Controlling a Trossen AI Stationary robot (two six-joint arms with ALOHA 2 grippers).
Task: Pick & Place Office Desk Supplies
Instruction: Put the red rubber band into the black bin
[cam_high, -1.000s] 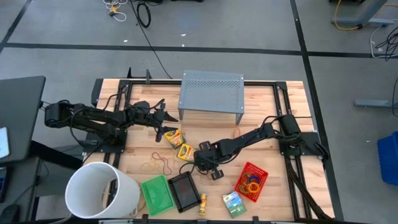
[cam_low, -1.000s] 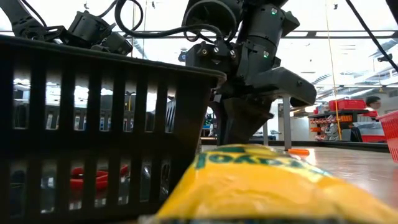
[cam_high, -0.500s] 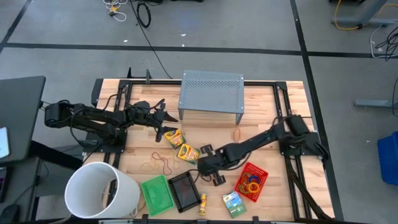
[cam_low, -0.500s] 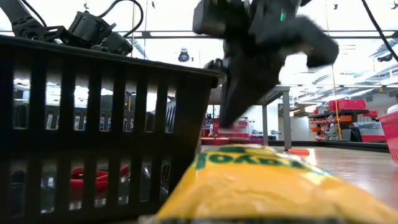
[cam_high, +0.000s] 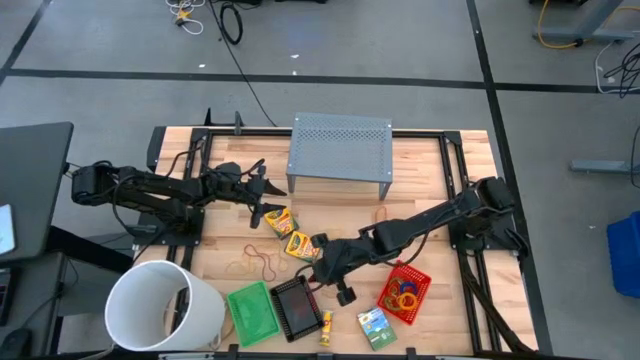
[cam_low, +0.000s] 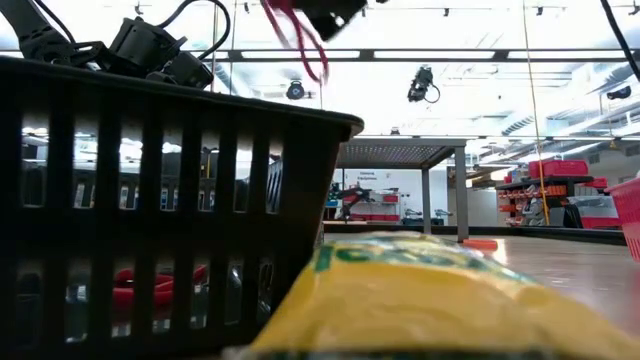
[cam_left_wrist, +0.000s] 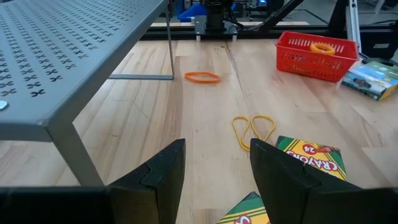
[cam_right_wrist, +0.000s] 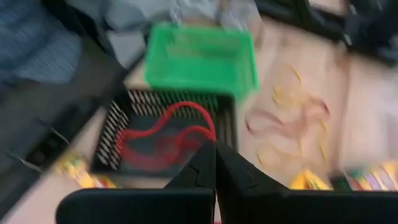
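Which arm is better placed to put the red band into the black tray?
Right. The right gripper hangs above the black tray, fingers shut on a red rubber band. The left gripper waits by the crayon boxes.

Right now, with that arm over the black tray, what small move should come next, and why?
Probably open the right pincer. It is shut on a red rubber band, which dangles above the black mesh tray, where more red bands lie. The left pincer waits open near the crayon boxes.
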